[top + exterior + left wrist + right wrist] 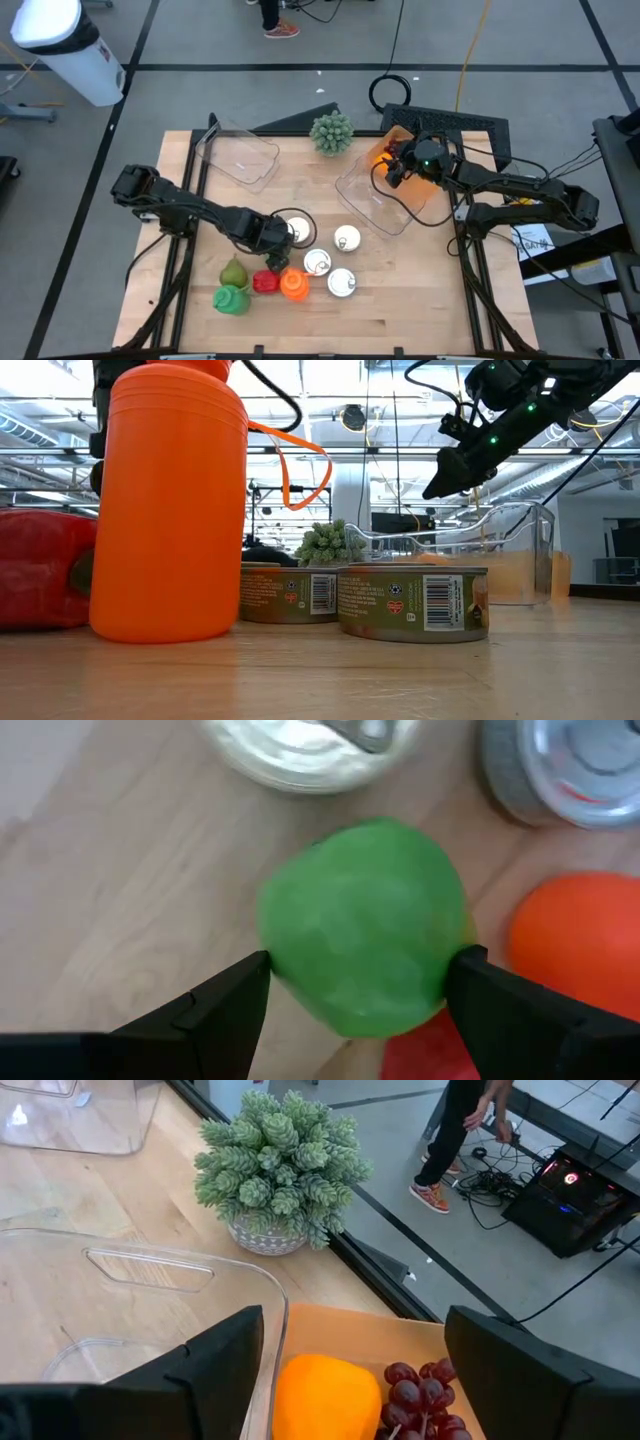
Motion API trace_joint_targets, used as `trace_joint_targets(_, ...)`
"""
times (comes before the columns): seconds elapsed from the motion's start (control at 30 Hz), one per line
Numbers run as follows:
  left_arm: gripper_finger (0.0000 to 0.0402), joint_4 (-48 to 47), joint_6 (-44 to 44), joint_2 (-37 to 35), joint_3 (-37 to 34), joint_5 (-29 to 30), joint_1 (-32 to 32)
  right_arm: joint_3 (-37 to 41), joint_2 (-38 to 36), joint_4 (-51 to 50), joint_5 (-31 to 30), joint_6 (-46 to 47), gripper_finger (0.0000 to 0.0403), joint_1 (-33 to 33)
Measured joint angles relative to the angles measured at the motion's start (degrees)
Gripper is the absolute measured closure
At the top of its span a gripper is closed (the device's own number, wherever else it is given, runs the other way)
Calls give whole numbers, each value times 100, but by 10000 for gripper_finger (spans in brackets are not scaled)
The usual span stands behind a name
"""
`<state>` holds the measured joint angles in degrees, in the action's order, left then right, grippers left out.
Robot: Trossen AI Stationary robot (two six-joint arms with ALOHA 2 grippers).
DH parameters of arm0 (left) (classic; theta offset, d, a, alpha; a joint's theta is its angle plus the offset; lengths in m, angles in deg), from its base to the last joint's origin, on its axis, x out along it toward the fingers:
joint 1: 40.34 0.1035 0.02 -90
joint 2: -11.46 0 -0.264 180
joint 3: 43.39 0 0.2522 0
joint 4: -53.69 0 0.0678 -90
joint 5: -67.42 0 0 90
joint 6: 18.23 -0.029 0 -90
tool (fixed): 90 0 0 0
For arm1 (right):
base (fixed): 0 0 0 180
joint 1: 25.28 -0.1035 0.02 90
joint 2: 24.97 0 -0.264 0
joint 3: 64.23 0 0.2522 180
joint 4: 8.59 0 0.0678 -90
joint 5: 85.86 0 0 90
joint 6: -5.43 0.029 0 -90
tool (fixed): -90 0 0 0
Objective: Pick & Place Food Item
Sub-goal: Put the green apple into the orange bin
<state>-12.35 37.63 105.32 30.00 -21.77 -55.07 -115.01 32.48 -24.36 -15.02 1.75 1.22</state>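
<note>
Mid-table, beside the tins: your left gripper (pixel 360 982) has its two fingers pressed against opposite flanks of a round green food item (pixel 360 910), apparently a toy fruit. It sits just over a red piece (pixel 425 1055), with an orange piece (pixel 580 940) close by. From overhead the gripper's own body hides the green item.

Judge it light and smooth-skinned, probably a hollow or foam replica. It is likely to roll or squirt out of a shallow pinch, so hold across its widest girth, as the fingers now sit, and avoid squeezing hard.

Your right gripper (pixel 355 1325) hangs with fingers spread and nothing between them above the far right containers. There, an orange tray (pixel 400 1335) holds an orange fruit (pixel 325 1400) and a bunch of dark red grapes (pixel 425 1400). Beside it, a clear plastic tub (pixel 375 205) shows nothing inside. A second clear tub (pixel 240 155) at the far left also looks bare. A small artificial plant (pixel 331 133) stands between the two tubs.
</note>
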Motion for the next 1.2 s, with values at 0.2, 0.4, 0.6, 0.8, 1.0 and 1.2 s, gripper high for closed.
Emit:
trace_joint_targets(0.2,108,-138,270,-6,-16,313,51,0,0,-7,2,2,110,0)
trace_joint_targets(0.4,107,117,300,5,-32,-103,160,0,0,-139,13,123,110,0)
trace_joint_targets(0.6,105,160,186,10,-34,-244,291,0,0,-260,240,155,110,2)
trace_joint_targets(0.8,90,163,-74,-71,9,-375,462,0,0,-285,291,154,110,2)
trace_joint_targets(1.0,88,92,-116,-676,65,632,463,2,-2,-273,287,153,110,2)
trace_joint_targets(1.2,87,-22,-28,-943,64,727,450,2,-2,-275,286,153,110,2)
